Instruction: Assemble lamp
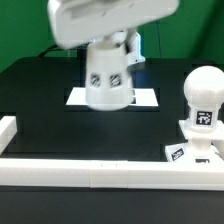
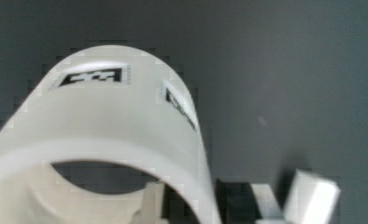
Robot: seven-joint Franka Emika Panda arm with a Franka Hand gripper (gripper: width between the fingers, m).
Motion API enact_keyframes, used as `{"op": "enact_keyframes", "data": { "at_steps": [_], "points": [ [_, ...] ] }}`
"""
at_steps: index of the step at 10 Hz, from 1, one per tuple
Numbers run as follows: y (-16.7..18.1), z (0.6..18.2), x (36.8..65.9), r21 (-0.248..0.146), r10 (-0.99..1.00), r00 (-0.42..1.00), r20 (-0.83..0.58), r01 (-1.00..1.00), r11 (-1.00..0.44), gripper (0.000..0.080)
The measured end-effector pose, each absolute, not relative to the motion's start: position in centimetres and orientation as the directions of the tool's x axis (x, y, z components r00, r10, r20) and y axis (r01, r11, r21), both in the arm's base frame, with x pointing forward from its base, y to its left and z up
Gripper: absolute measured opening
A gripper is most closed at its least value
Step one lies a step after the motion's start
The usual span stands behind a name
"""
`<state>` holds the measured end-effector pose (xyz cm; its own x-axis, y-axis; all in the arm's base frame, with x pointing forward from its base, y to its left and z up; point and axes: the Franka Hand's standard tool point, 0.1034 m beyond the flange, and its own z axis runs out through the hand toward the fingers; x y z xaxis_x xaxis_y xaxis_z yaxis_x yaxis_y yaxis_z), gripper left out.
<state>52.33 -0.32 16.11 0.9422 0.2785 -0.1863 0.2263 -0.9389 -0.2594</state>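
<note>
Backdrop: green wall (image 1: 20,30) behind. Table (image 1: 40,90): black, matte. White border rails (image 1: 100,170) along near edge. Marker board (image 1: 75,97): flat, white, at centre.

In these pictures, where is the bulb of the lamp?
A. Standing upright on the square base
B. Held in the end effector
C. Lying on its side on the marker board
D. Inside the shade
A: in the exterior view the round-topped bulb stands upright on the square base at that view's right, while the shade sits apart under the arm, over the marker board.
</note>
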Motion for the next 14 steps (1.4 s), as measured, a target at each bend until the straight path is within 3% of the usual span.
{"op": "enact_keyframes", "data": {
  "at_steps": [4,6,10,12,14],
  "points": [
    [3.2,22.1,60.0,-0.265,0.161,0.950,-0.267,0.088,-0.960,0.0044],
    [3.3,22.2,61.7,-0.267,0.152,0.950,-0.272,0.078,-0.961,0.0044],
    [3.6,22.2,61.7,-0.265,0.139,0.951,-0.276,0.064,-0.962,0.0044],
    [6.6,24.2,62.9,-0.253,0.091,0.959,-0.267,0.022,-0.967,0.0044],
    [8.6,24.8,64.9,-0.252,0.069,0.958,-0.279,-0.004,-0.968,0.0044]
  ]
}}
